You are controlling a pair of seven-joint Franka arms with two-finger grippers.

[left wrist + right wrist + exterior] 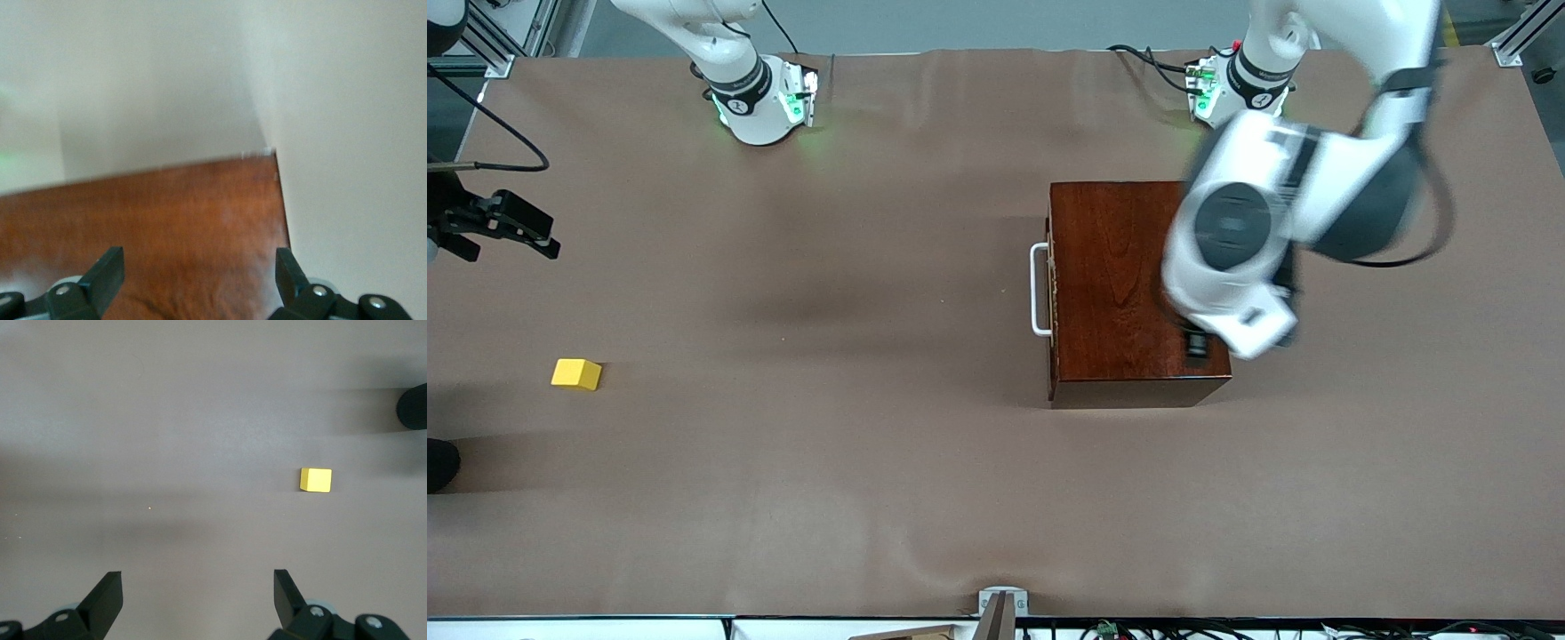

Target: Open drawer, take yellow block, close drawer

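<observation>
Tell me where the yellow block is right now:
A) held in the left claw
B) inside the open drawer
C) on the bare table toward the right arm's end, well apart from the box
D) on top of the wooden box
C: the yellow block sits alone on the table toward the right arm's end, with the box standing well apart and its drawer pushed in.

The left gripper [199, 280] hangs over the glossy reddish-brown wooden box [167, 220] with its two dark fingers [107, 273] spread wide and nothing between them. Pale tabletop [347, 133] borders the box's top along two edges.
</observation>
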